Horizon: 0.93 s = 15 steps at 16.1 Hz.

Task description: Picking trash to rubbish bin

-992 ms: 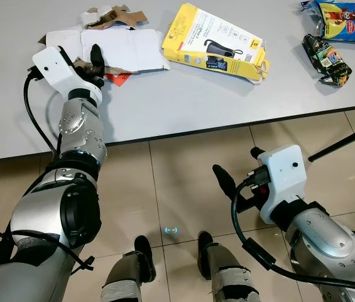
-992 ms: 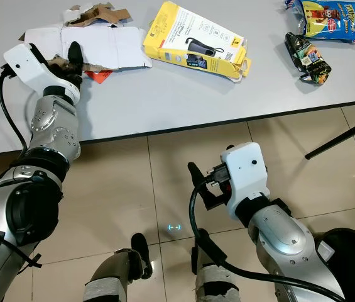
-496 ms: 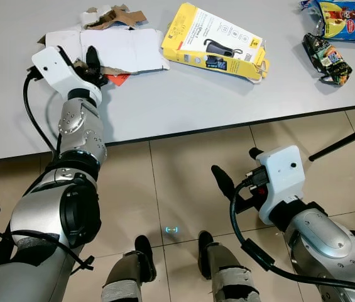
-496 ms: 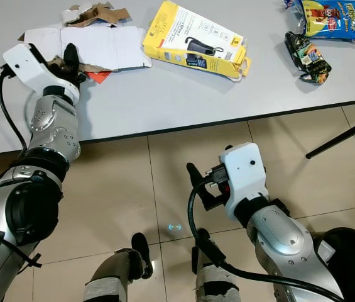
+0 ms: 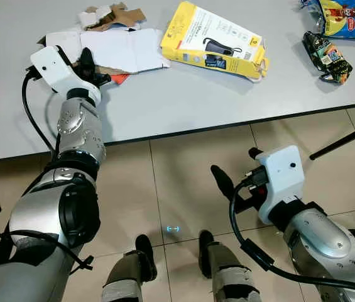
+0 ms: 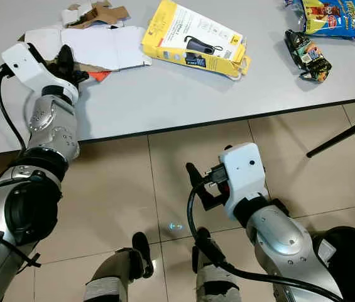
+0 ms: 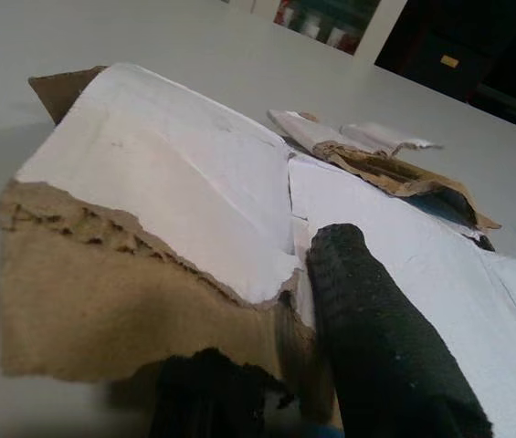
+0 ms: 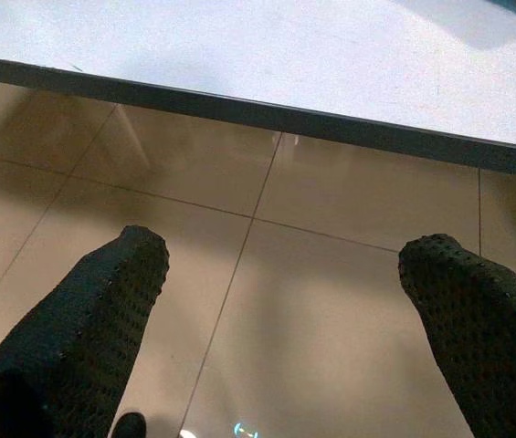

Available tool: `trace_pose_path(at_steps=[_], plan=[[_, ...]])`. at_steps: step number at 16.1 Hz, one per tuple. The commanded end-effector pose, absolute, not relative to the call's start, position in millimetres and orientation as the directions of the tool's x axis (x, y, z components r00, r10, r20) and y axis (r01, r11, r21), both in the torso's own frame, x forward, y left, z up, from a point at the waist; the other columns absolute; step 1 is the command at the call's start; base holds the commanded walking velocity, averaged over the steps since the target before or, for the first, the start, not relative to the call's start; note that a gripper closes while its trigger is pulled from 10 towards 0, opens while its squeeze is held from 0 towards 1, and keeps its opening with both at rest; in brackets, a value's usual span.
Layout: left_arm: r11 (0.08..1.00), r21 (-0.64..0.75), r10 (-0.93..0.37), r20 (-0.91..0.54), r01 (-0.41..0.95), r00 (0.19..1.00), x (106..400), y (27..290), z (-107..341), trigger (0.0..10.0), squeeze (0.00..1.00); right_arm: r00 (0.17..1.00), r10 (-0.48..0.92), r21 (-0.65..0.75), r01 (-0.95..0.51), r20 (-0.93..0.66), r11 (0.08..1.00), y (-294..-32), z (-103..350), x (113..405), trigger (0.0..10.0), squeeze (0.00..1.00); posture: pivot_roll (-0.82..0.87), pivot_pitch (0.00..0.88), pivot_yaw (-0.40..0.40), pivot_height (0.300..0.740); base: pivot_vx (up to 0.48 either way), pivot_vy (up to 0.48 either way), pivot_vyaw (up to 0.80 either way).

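Note:
A torn white cardboard sheet (image 5: 124, 49) with a brown ragged edge (image 7: 130, 274) lies on the grey table (image 5: 183, 100) at the far left. My left gripper (image 5: 93, 68) is at its near edge, shut on it. One black finger (image 7: 367, 338) lies on the white top face and the other sits under the brown torn edge. My right gripper (image 5: 235, 167) hangs open below the table edge, over the tiled floor (image 8: 267, 301), holding nothing.
A flattened yellow product box (image 5: 215, 43) lies mid-table, with brown cardboard scraps (image 5: 111, 16) at the back left. Two snack bags (image 5: 327, 58) (image 5: 347, 16) lie at the right. A black table leg (image 5: 347, 141) slants at the right. A dark round object (image 6: 347, 251) stands on the floor.
My left gripper has stayed at the cardboard's edge. The right arm has barely moved.

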<state>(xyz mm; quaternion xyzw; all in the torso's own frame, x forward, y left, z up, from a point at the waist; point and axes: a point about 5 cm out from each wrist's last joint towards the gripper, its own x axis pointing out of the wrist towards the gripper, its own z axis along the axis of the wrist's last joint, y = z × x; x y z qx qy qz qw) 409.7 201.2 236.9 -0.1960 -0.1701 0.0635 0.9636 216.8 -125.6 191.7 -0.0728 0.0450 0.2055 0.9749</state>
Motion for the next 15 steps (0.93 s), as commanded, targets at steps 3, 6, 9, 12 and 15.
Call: trace_pose_path(at_steps=[3, 6, 9, 12, 15], plan=[[0.912, -0.393, 0.197, 0.174, -0.115, 0.965, 404.1, 206.5, 200.0, 0.0, 0.0, 0.906, 0.407, -0.106, -0.419, -0.12, 0.902, -122.2, 188.6, 216.4, 10.0, 0.0, -0.46, 0.421, 0.01, 0.74, 0.0, 0.0, 0.0], [0.916, -0.383, 0.2, 0.181, -0.118, 0.963, 402.0, 212.8, 198.3, 0.0, 0.0, 0.904, 0.417, -0.107, -0.426, -0.095, 0.898, -118.1, 189.4, 229.0, 10.0, 0.0, -0.44, 0.386, 0.02, 0.74, 0.0, 0.0, 0.0], [0.926, -0.36, 0.189, 0.186, -0.112, 0.964, 400.2, 215.5, 195.4, 0.0, 0.0, 0.901, 0.428, -0.096, -0.434, -0.073, 0.896, -112.2, 188.2, 239.0, 10.0, 0.0, -0.4, 0.337, 0.04, 0.74, 0.0, 0.0, 0.0], [0.939, -0.33, 0.167, 0.192, -0.097, 0.967, 398.0, 217.3, 191.5, 0.0, 0.0, 0.899, 0.436, -0.092, -0.438, -0.043, 0.894, -106.3, 187.3, 249.6, 10.0, 0.0, -0.36, 0.284, 0.063, 0.74, 0.0, 0.0, 0.0], [0.948, -0.31, 0.139, 0.216, -0.067, 0.966, 395.1, 217.0, 188.2, 0.0, 0.0, 0.897, 0.443, -0.093, -0.441, 0.001, 0.893, -100.6, 189.5, 262.6, 10.0, 0.0, -0.32, 0.226, 0.084, 0.74, 0.0, 0.0, 0.0]])
